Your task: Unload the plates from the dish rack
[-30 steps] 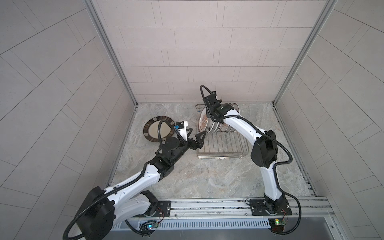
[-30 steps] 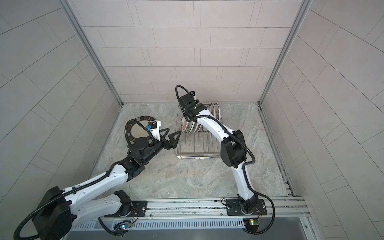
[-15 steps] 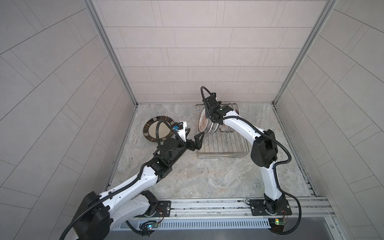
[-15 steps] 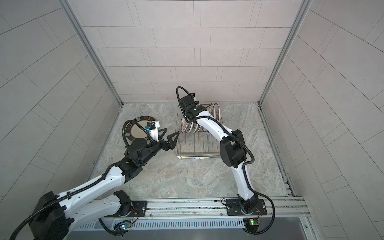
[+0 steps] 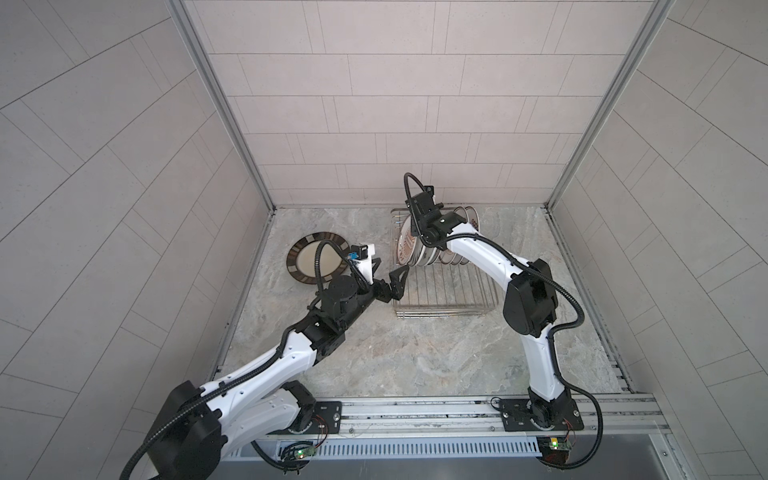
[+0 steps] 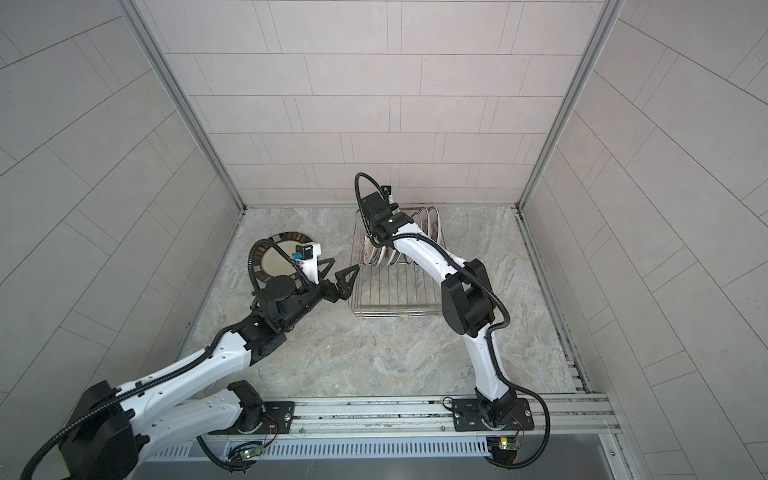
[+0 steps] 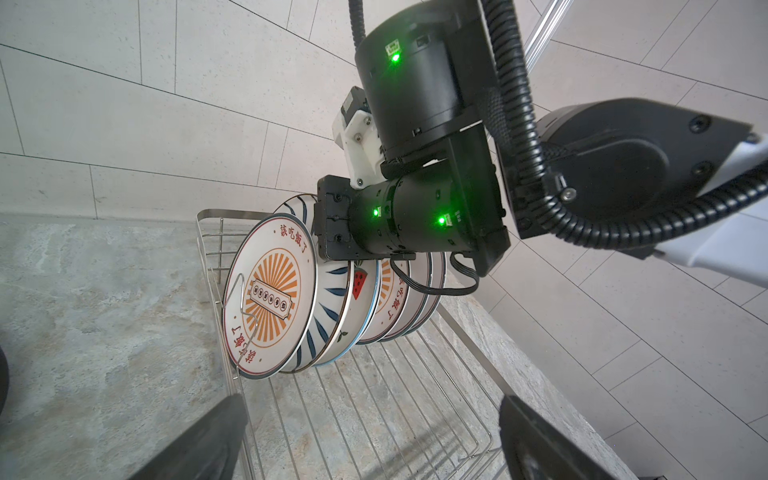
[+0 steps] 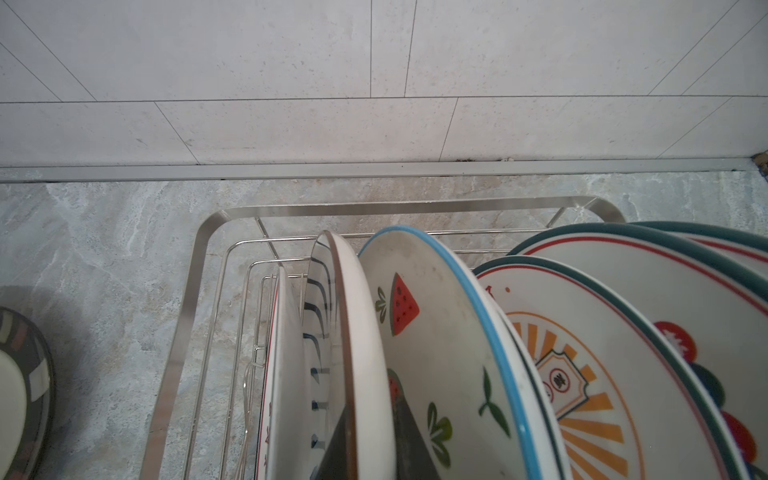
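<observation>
Six plates [image 5: 407, 247] (as far as the rims can be counted) stand upright at the far end of the dish rack [image 5: 446, 291].
- Blue-stroke plate [image 8: 361, 353]: second in the row. The right gripper [image 8: 372, 415] is clamped on its top rim, one finger on each face.
- Sunburst plate [image 7: 266, 299]: just outside that gripper, toward the left arm.
- Watermelon plate [image 8: 436, 353]: just beside the gripper's other finger, with teal-rimmed plates [image 8: 582, 374] beyond it.
- Brown-rimmed plate [image 5: 313, 264]: flat on the table [image 5: 415, 353], off the rack. It lies just beside the left gripper [image 5: 388, 270], on the side away from the rack.
- Left gripper: fingers wide apart, holding nothing, tips near the rack's side.
</observation>
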You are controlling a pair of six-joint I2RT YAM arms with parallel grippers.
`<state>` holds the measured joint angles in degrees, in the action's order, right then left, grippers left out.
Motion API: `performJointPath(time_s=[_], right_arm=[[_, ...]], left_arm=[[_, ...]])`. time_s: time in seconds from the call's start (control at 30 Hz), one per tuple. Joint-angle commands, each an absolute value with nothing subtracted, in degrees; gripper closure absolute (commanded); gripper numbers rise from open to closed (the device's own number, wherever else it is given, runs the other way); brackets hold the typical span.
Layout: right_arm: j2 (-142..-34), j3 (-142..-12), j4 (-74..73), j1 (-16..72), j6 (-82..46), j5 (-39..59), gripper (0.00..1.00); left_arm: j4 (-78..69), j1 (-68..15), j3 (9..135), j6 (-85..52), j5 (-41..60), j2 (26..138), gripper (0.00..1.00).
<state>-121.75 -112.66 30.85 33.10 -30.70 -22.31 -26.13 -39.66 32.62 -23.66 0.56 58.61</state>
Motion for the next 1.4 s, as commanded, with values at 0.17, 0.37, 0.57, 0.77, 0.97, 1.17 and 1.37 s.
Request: performJointPath(time_s=[0.17, 0.37, 0.57, 0.77, 0.97, 1.17, 1.37], right_arm=[[-117.17, -111.96, 31.13, 34.45, -29.27, -25.61, 0.9], [-115.03, -110.55, 30.36, 34.8, -29.0, -25.78, 0.9], [-112.03, -108.28, 28.64, 35.19, -27.78, -25.66, 0.9], [-109.35, -106.94, 28.95, 36.03, -26.4, -26.08, 0.9], [-106.6, -104.98, 28.41, 36.04, -25.84, -26.36, 0.9], [-104.08, -103.13, 27.81, 36.04, -25.68, -25.6, 0.9], [-100.23, -100.5, 27.1, 36.04, -25.11, -25.62, 0.9]], left_arm=[[-25.75, -39.81, 33.32, -23.18, -1.35, 57.35, 0.0], [-24.91, -39.77, 32.79, -22.59, -3.21, 56.01, 0.0], [-25.6, -39.79, 32.43, -22.59, -3.07, 55.96, 0.0], [-27.18, -39.76, 32.26, -23.11, -2.34, 57.74, 0.0], [-27.04, -39.81, 32.35, -23.03, -2.03, 57.65, 0.0], [-27.64, -39.79, 31.47, -23.2, -2.3, 56.87, 0.0], [-29.79, -39.74, 30.69, -21.89, 2.49, 57.39, 0.0]])
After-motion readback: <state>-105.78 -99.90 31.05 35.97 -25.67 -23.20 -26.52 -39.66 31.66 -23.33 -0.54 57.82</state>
